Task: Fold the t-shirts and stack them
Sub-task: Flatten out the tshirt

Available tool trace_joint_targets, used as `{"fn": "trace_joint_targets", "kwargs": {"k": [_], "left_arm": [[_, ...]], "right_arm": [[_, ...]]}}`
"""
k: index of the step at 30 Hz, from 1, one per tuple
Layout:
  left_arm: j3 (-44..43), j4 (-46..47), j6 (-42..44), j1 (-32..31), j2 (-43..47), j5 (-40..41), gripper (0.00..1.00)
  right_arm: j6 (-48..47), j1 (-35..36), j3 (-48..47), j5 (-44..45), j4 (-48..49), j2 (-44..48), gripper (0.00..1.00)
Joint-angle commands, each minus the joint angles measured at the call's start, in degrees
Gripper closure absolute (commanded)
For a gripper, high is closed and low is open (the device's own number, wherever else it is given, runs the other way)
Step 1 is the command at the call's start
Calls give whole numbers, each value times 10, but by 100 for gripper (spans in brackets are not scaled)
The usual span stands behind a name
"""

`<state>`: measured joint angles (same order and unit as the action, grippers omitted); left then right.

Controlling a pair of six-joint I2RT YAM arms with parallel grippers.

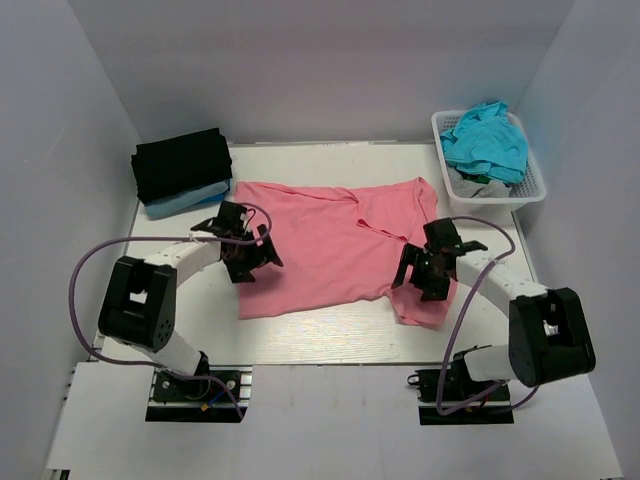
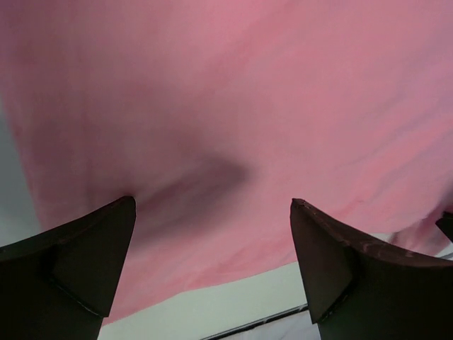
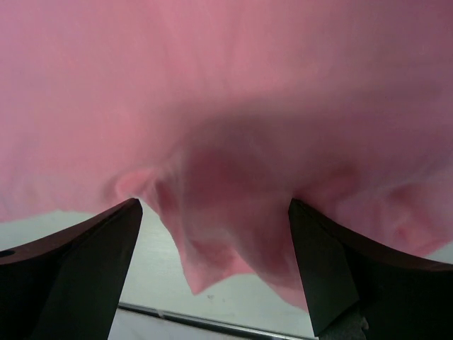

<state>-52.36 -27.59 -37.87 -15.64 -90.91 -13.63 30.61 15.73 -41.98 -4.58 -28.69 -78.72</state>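
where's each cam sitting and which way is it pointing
Top external: above and behind the arms, looking down on the table; both arms, left tool and right tool show, open over the pink t-shirt.
Left wrist: on the left arm, looking down at the shirt's edge; its two fingers show.
Right wrist: on the right arm, looking down at a rumpled corner of the shirt; its two fingers show.
Shared: all three see the pink t-shirt and white table.
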Motion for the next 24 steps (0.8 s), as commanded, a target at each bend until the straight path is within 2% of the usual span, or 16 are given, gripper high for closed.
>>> {"fn": "trace_joint_targets", "kwargs": {"k": [1, 5, 8, 11, 14, 17, 20, 22, 24], "left_arm": [[56, -4, -23, -1, 79, 31, 0], [121, -52, -48, -1, 131, 72, 0], [126, -125, -73, -1, 173, 129, 0], [132, -181, -73, 4, 219, 158, 0], [92, -215, -73, -1, 246, 179, 0], [53, -206, -60, -1, 266, 160, 0], [10, -171, -38, -1, 258, 155, 0], [-30, -158, -30, -1, 235, 155, 0], [-56, -147, -22, -1, 190, 136, 0]], "right_arm": [[45, 16, 55, -20, -1, 46, 10], [86, 53, 120, -59, -36, 99, 10], [97, 74, 140, -87, -51, 129, 10], [111, 111, 123, -104, -92, 174, 10], [124, 130, 100, -115, -115, 220, 10], [106, 139, 51, -88, -121, 212, 10], [86, 135, -16, -17, -108, 162, 10], [108, 131, -62, 40, -113, 114, 10], [120, 128, -86, 138, -109, 91, 11]]}}
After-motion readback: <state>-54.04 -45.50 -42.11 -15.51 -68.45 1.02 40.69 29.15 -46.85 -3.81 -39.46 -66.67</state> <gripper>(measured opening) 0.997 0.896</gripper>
